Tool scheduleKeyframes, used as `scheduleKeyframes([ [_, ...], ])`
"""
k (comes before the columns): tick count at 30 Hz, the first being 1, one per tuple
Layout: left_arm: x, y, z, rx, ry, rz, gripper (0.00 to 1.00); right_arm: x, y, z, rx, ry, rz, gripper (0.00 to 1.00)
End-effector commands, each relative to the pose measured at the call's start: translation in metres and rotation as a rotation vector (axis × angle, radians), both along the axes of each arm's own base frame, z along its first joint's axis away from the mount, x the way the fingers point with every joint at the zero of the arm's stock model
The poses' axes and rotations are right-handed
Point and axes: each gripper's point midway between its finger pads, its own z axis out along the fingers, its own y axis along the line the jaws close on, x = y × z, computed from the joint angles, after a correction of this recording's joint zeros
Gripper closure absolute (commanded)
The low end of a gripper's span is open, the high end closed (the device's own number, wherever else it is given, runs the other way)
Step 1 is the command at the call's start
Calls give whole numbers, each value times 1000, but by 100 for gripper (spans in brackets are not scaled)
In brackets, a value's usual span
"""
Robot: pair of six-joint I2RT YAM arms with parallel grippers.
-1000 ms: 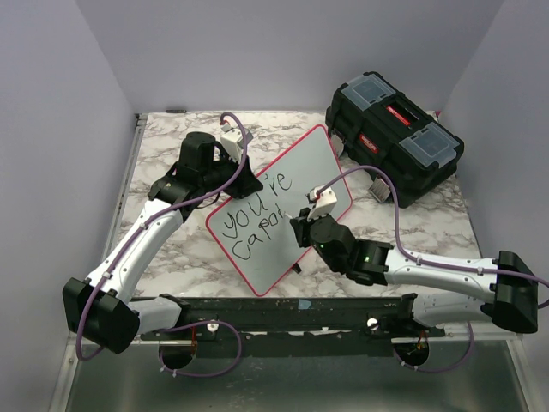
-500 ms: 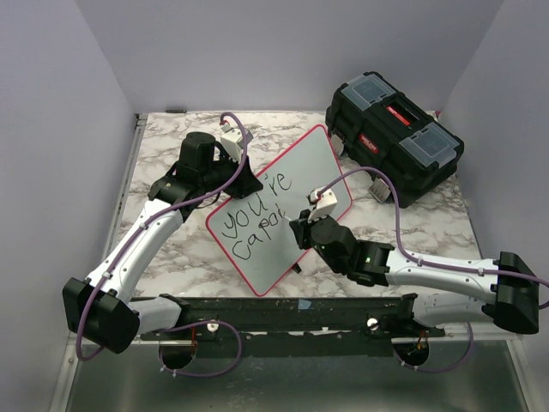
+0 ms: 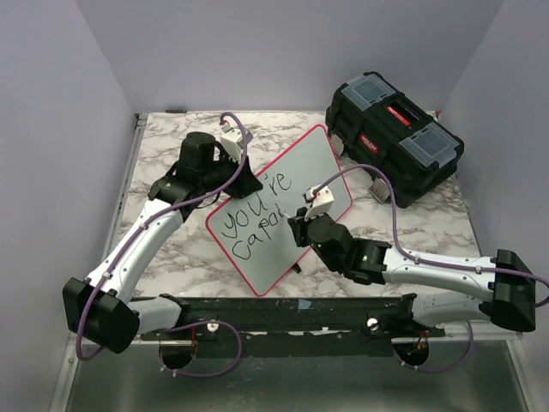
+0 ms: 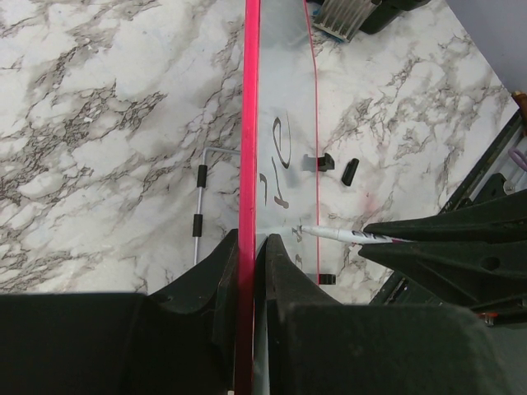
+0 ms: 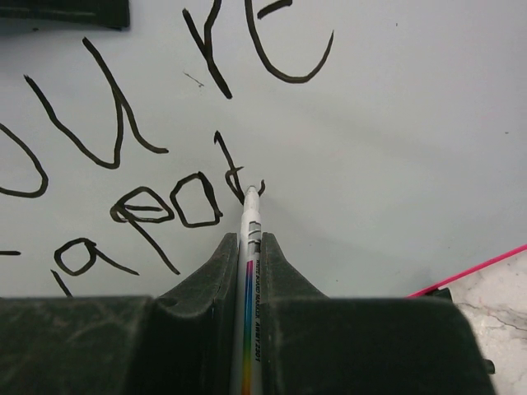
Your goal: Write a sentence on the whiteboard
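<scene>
The whiteboard (image 3: pixel 300 172), white with a red-pink rim, stands tilted on the marble table, and my left gripper (image 3: pixel 243 182) is shut on its upper left edge (image 4: pixel 247 164). Black handwriting, the sentence (image 3: pixel 257 210), reads "you're" with "capa" and a part-drawn letter below it (image 5: pixel 177 197). My right gripper (image 3: pixel 302 225) is shut on a white marker (image 5: pixel 249 271) with a rainbow stripe. The marker's tip touches the board at the end of the second line (image 5: pixel 252 191). In the left wrist view the marker (image 4: pixel 342 235) meets the board from the right.
A black toolbox (image 3: pixel 393 136) with red labels sits at the back right of the table. A thin metal stand wire (image 4: pixel 198 206) lies behind the board. Small black clips (image 4: pixel 350 170) lie on the marble beside the board. Purple walls close in on three sides.
My right gripper and the marker have crept a little left along the second line of writing. The left arm and the board have stayed still.
</scene>
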Motion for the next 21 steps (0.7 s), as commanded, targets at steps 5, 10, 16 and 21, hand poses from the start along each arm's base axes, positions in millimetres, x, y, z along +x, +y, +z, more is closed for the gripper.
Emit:
scheduleKeyframes([
  [5,-11,9,-32,124,29,-33,100,13,0,15,-29,-43,-58,99],
  [10,-11,8,-32,123,30,-35,100,12,5,17,-26,-42,-38,99],
  [16,-11,8,-32,124,29,-36,100,9,13,21,-2,-42,5,99],
  [21,-11,8,-32,124,30,-35,100,4,20,20,10,-34,55,99],
])
